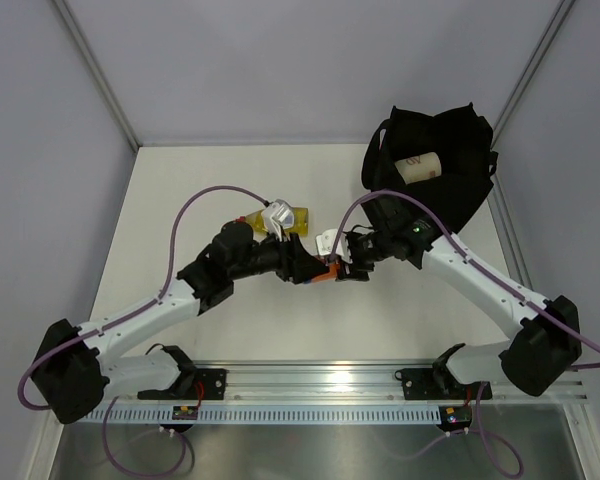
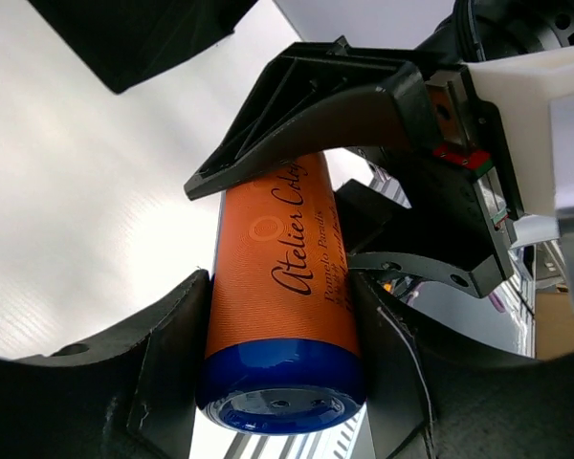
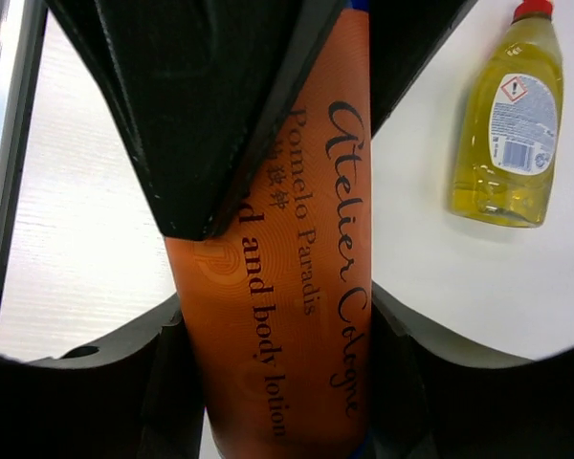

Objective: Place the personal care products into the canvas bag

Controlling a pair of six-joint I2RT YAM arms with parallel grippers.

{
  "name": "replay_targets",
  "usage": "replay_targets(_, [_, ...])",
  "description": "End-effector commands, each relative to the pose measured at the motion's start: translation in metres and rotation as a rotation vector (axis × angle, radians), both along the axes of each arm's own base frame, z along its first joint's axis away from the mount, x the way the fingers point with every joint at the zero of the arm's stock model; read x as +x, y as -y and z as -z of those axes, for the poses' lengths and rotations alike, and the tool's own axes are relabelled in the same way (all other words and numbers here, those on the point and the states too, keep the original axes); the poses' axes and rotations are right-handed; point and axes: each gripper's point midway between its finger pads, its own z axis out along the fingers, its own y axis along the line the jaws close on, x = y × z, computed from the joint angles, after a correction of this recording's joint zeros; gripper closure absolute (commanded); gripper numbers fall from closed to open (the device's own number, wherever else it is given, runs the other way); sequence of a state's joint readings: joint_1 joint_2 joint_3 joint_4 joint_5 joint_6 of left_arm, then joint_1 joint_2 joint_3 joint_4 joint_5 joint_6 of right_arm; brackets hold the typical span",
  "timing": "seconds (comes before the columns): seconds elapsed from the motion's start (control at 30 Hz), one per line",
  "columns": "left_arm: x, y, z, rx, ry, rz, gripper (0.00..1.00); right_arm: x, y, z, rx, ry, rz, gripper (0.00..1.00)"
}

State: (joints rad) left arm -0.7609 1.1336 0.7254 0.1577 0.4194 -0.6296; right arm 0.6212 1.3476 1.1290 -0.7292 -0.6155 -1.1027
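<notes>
White table (image 2: 96, 191) bkgd; orange bottle (image 2: 282, 287) w/ blue cap (image 2: 282, 387), blk script lettering.

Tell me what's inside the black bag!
One cream bottle lies in the open mouth of the black bag. The rest of the inside is dark and hidden by fabric, so anything deeper cannot be seen.

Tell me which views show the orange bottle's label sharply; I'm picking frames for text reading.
Left wrist: orange bottle label crisp, table beside it washed nearly white; right wrist: label large and sharp, print on yellow bottle too small; top external: bottle just an orange speck, unreadable.
</notes>
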Motion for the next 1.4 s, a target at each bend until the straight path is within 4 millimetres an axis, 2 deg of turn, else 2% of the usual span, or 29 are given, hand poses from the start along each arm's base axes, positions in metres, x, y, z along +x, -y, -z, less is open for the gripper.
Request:
replay_targets(0.0, [0.000, -0.003, -0.074, -0.172, 0.163, 0.010, 0.68, -0.005, -0.001, -0.036, 0.066, 0.036, 0.022, 0.99])
replay_targets(0.03, [0.001, -0.005, -0.071, -0.152, 0.159, 0.001, 0.52, -0.007, 0.000, -0.047, 0.089, 0.051, 0.025, 1.00])
replay_targets(0.07, [0.002, -0.009, -0.074, -0.144, 0.168, -0.011, 0.27, -0.008, -0.001, -0.051, 0.099, 0.056, 0.024, 1.00])
replay_targets(0.13, [0.006, -0.014, -0.077, -0.103, 0.211, -0.036, 0.06, -0.008, 0.000, -0.067, 0.120, 0.075, 0.036, 1.00])
replay_targets(0.17, [0.006, -0.020, -0.085, -0.096, 0.244, -0.051, 0.01, -0.009, 0.003, -0.069, 0.108, 0.074, 0.049, 1.00])
replay_targets(0.27, [0.016, -0.047, -0.114, -0.016, 0.363, -0.160, 0.01, 0.001, 0.012, -0.088, 0.124, 0.099, 0.117, 1.00])
replay_targets(0.3, [0.016, -0.057, -0.129, 0.010, 0.391, -0.195, 0.01, 0.009, 0.014, -0.107, 0.160, 0.108, 0.148, 1.00])
replay_targets(0.33, [0.024, -0.072, -0.139, 0.047, 0.444, -0.273, 0.01, 0.011, 0.019, -0.115, 0.184, 0.065, 0.187, 1.00])
replay_targets(0.37, [0.021, -0.086, -0.156, 0.044, 0.482, -0.317, 0.01, 0.024, 0.032, -0.130, 0.227, 0.050, 0.236, 1.00])
replay_targets(0.4, [0.020, -0.096, -0.159, 0.068, 0.493, -0.347, 0.01, 0.035, 0.037, -0.158, 0.274, 0.080, 0.269, 1.00])
replay_targets(0.43, [0.021, -0.108, -0.171, 0.079, 0.534, -0.396, 0.01, 0.043, 0.044, -0.172, 0.310, 0.059, 0.322, 1.00])
replay_targets(0.47, [0.021, -0.116, -0.175, 0.088, 0.546, -0.429, 0.01, 0.057, 0.060, -0.190, 0.352, 0.070, 0.383, 1.00])
replay_targets(0.5, [0.015, -0.126, -0.180, 0.079, 0.565, -0.450, 0.01, 0.066, 0.066, -0.220, 0.399, 0.109, 0.410, 1.00])
replay_targets(0.57, [0.014, -0.134, -0.168, 0.098, 0.561, -0.476, 0.01, 0.084, 0.079, -0.252, 0.480, 0.107, 0.518, 1.00])
replay_targets(0.6, [0.013, -0.136, -0.162, 0.101, 0.556, -0.481, 0.01, 0.103, 0.097, -0.273, 0.513, 0.142, 0.593, 1.00])
replay_targets(0.63, [0.010, -0.140, -0.157, 0.098, 0.549, -0.487, 0.01, 0.117, 0.107, -0.281, 0.534, 0.138, 0.664, 1.00])
replay_targets(0.67, [0.011, -0.139, -0.139, 0.123, 0.525, -0.481, 0.01, 0.134, 0.124, -0.286, 0.523, 0.173, 0.755, 1.00])
replay_targets(0.7, [0.010, -0.140, -0.131, 0.132, 0.509, -0.480, 0.01, 0.158, 0.145, -0.294, 0.520, 0.207, 0.830, 1.00])
replay_targets(0.73, [0.008, -0.141, -0.125, 0.126, 0.493, -0.483, 0.01, 0.172, 0.162, -0.287, 0.482, 0.210, 0.890, 1.00])
replay_targets(0.77, [0.008, -0.142, -0.111, 0.144, 0.471, -0.480, 0.01, 0.183, 0.173, -0.285, 0.463, 0.219, 0.918, 1.00])
replay_targets(0.8, [0.006, -0.142, -0.105, 0.141, 0.453, -0.481, 0.01, 0.203, 0.192, -0.283, 0.442, 0.234, 0.956, 1.00])
replay_targets(0.83, [0.004, -0.144, -0.103, 0.131, 0.451, -0.485, 0.01, 0.212, 0.215, -0.273, 0.389, 0.248, 0.985, 1.00])
replay_targets(0.87, [0.004, -0.145, -0.091, 0.147, 0.437, -0.485, 0.01, 0.216, 0.221, -0.269, 0.369, 0.250, 0.963, 1.00])
replay_targets(0.93, [0.003, -0.148, -0.084, 0.153, 0.430, -0.497, 0.01, 0.237, 0.243, -0.247, 0.259, 0.286, 0.955, 1.00])
replay_targets(0.97, [0.002, -0.151, -0.081, 0.153, 0.429, -0.506, 0.01, 0.241, 0.247, -0.240, 0.225, 0.292, 0.941, 1.00])
replay_targets(1.03, [0.002, -0.153, -0.072, 0.164, 0.416, -0.514, 0.01, 0.251, 0.254, -0.210, 0.127, 0.280, 0.893, 1.00])
replay_targets(1.1, [0.002, -0.152, -0.064, 0.167, 0.404, -0.510, 0.01, 0.251, 0.254, -0.185, 0.070, 0.250, 0.840, 1.00])
replay_targets(1.2, [0.003, -0.152, -0.057, 0.174, 0.384, -0.514, 0.01, 0.240, 0.248, -0.154, 0.056, 0.164, 0.814, 1.00])
replay_targets(1.37, [0.013, -0.150, -0.042, 0.182, 0.323, -0.564, 0.01, 0.235, 0.247, -0.127, 0.045, 0.130, 0.808, 0.93])
